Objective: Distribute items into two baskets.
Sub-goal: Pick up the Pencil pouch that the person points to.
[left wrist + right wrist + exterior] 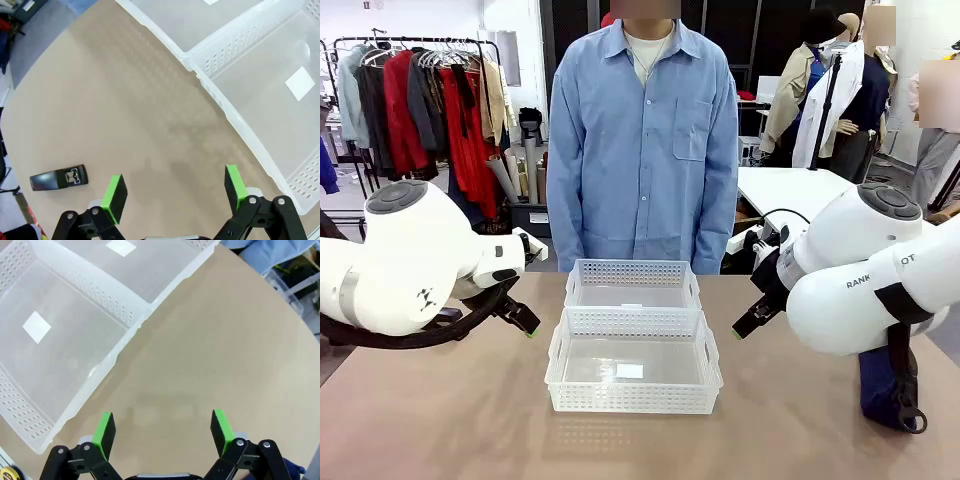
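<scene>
Tan and matte, the bench (470, 430) runs flat from my side to the far edge. Low over it my left gripper (175, 185) hangs with its green pads spread wide and nothing between them. My right gripper (162, 427) is spread and empty as well. I judge the two flank the baskets so each can serve its own side. The small black stapler (59, 177) lies flat on the bench beyond my left gripper, well apart from the baskets. Below my right arm is a dark navy soft fabric shape with a loop (890, 385), probably the pouch; I cannot tell how it rests.

In the middle sits the larger white rectangular plastic basket with lattice sides (633, 398), holding no task item. The smaller white lattice basket (632, 272) touches it just behind, equally unfilled. They are one behind the other, likely so either is reachable. At the far side a person in a blue shirt (645, 150) stands facing me. A rack of hanging clothes (420, 100) stands farther back.
</scene>
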Robot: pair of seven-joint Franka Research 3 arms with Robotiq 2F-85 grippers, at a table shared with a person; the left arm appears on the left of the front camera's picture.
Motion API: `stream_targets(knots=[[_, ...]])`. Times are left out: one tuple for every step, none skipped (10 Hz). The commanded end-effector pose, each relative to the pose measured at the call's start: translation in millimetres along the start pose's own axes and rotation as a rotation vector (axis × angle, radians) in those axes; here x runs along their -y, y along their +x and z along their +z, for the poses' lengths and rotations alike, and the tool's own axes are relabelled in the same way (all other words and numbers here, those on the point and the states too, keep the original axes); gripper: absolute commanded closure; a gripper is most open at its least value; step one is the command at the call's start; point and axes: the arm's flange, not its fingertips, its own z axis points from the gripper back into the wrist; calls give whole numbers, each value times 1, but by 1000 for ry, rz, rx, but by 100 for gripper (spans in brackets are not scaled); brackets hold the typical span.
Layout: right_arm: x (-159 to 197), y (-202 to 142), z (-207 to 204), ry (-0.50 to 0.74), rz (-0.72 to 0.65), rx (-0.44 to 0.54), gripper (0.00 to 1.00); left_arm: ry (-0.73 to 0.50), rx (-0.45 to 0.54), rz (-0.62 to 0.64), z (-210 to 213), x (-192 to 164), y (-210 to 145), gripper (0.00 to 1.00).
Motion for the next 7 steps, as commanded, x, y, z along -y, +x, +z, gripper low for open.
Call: stream_targets(knots=[[0, 0, 0, 0, 0, 1, 0, 0, 0, 0, 0, 0, 0, 0], [0, 0, 0, 0, 0, 1, 0, 0, 0, 0, 0, 0, 0, 0], [0, 0, 0, 0, 0, 1, 0, 0, 0, 0, 0, 0, 0, 0], [0, 0, 0, 0, 0, 1, 0, 0, 0, 0, 0, 0, 0, 0], [0, 0, 0, 0, 0, 1, 0, 0, 0, 0, 0, 0, 0, 0], [0, 0, 0, 0, 0, 1, 0, 0, 0, 0, 0, 0, 0, 0], [0, 0, 0, 0, 0, 1, 0, 0, 0, 0, 0, 0, 0, 0]])
